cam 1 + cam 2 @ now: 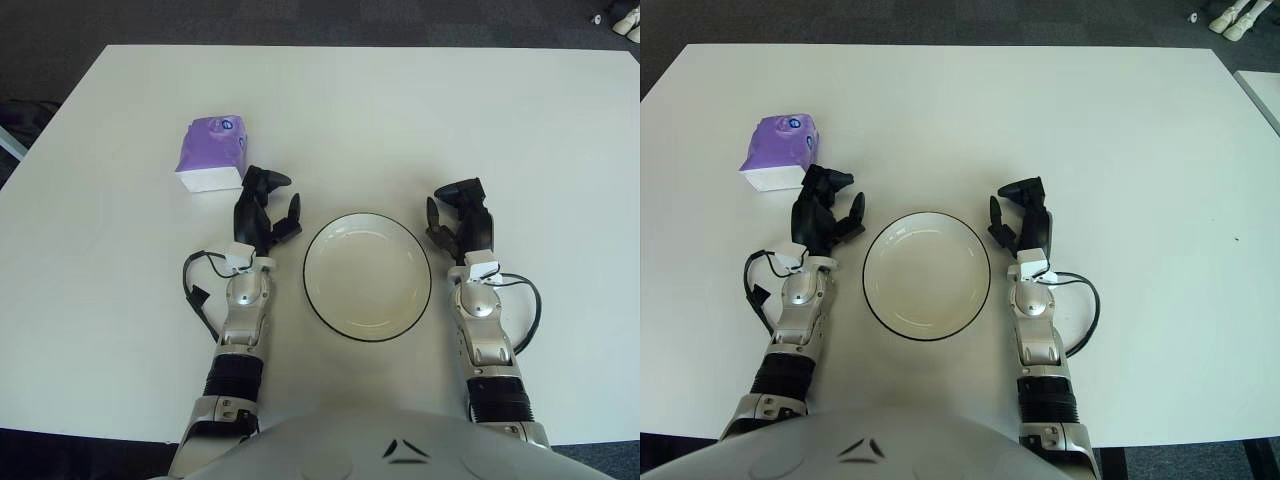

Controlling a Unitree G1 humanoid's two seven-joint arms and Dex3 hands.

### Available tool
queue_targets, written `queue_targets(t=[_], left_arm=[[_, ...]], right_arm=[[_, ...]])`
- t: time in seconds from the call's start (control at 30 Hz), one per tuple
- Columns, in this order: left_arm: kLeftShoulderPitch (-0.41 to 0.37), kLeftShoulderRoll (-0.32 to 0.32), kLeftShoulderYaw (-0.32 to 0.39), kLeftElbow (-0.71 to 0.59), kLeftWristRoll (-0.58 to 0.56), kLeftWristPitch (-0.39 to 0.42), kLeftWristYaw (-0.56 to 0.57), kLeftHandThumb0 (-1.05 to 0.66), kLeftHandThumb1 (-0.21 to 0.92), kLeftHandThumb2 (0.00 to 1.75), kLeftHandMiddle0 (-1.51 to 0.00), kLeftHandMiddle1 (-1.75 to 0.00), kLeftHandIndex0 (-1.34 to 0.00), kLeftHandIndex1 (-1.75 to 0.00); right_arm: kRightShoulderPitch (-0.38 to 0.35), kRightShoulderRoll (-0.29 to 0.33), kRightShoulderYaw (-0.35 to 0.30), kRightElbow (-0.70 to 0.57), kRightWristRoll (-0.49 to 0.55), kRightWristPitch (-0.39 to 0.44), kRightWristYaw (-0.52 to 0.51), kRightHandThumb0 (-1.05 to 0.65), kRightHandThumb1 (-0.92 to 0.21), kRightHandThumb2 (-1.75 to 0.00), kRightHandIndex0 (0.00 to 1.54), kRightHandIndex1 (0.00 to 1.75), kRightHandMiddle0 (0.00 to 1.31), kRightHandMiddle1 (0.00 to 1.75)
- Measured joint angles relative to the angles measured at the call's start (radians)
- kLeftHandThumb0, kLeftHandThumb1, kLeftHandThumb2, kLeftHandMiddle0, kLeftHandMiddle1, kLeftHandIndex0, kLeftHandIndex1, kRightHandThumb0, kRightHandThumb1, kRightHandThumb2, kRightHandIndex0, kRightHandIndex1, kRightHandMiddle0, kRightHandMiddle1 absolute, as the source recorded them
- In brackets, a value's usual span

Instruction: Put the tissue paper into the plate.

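Toward the left edge of the white desk (pixel 420 110), a little behind its middle, lies the small purple soft plastic pack of tissue paper (pixel 212 153), with its white end turned to the near edge. It is not held by anything. The round white shallow plate with a thin dark rim (pixel 367 276) stands empty near the middle of the near edge, between the two arms. The left hand (pixel 264 212) is just on the near side of the pack, with its black fingers (pixel 268 181) spread and relaxed, and it holds nothing; the knuckles are very near the white end but I cannot tell if they touch it. The right hand (pixel 459 215) is parked beside the plate on the side of the right edge, also with loose fingers and holding nothing. In my judgement the grasp is not yet made, so the main risks are in the next reach. The pack is soft and light, so if the fingers arrive from the near side and push before they close, it may slide away toward the far left corner. A shallow pinch on the slippery wrapping could let it drop during the carry. The plate is loose on the smooth desk, and a low swing of the left hand could knock its rim and shift it.
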Motion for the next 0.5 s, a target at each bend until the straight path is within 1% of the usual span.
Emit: queue_targets(t=[0.2,0.5], left_arm=[[0.0,0.0,0.0,0.0,0.001,0.0,0.0,0.0,0.57,0.87,-0.59,-1.28,-0.38,-1.75],[0.0,0.004,-0.002,0.0,0.01,-0.006,0.0,0.0,0.51,0.95,-0.61,-1.29,-0.43,-1.75]], right_arm=[[0.0,0.0,0.0,0.0,0.0,0.0,0.0,-0.35,-0.85,-0.63,0.57,1.14,0.23,1.75],[0.0,0.0,0.0,0.0,-0.001,0.001,-0.001,-0.35,-0.85,-0.63,0.58,1.14,0.23,1.75]])
